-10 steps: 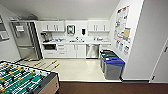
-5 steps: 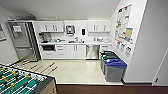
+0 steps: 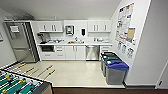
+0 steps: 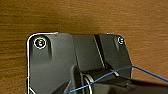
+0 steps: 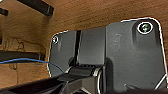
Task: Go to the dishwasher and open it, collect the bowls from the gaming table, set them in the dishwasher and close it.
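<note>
The dishwasher (image 3: 92, 52) is the stainless-steel panel under the white counter at the far wall, and it stands shut. At the lower left of the head view the gaming table (image 3: 17, 83) shows its green field and rods with handles. I cannot make out any bowls on the part of it in view. Both wrist views look down over the robot's dark plate at brown wood-grain floor, and the fingers cannot be made out.
Along the back wall run white cabinets (image 3: 72, 52) with a sink on the counter, and a steel fridge (image 3: 21, 42) stands at the left. Three lidded bins (image 3: 113, 68), black, green and blue, stand by the right wall under posters. Pale floor (image 3: 75, 72) lies between me and the kitchen.
The whole head view has shifted: the kitchen sits nearer and the bins have slid toward the lower right, so the camera has moved forward.
</note>
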You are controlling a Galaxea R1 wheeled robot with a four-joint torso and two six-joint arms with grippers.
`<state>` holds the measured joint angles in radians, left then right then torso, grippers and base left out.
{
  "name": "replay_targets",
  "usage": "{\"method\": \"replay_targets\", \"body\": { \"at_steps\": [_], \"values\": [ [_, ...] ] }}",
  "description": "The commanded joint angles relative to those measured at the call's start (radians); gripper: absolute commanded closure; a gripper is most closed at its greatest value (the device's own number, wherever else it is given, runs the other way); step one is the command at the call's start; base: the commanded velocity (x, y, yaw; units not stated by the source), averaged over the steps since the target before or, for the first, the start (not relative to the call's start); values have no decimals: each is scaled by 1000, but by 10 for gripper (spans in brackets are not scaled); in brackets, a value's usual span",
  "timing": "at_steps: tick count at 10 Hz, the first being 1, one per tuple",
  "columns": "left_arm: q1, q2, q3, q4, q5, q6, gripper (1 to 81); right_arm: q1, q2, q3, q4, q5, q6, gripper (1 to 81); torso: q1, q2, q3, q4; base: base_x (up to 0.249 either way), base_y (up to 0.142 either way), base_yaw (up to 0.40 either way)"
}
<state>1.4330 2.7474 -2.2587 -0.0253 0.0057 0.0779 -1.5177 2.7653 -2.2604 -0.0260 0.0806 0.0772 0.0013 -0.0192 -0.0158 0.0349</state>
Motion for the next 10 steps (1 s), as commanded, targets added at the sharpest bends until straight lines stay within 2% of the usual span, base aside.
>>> {"method": "replay_targets", "body": {
  "at_steps": [1, 10],
  "values": [
    [-62, -15, 14, 8, 53, 2, 10, 56, -16, 13, 3, -48, -4, 10, 0, 0, 0, 0, 190, 0, 0],
    [-61, -15, 14, 8, 49, 2, 10, 56, -17, 13, 3, -48, -4, 10, 0, 0, 0, 0, 190, 0, 0]
  ]
}}
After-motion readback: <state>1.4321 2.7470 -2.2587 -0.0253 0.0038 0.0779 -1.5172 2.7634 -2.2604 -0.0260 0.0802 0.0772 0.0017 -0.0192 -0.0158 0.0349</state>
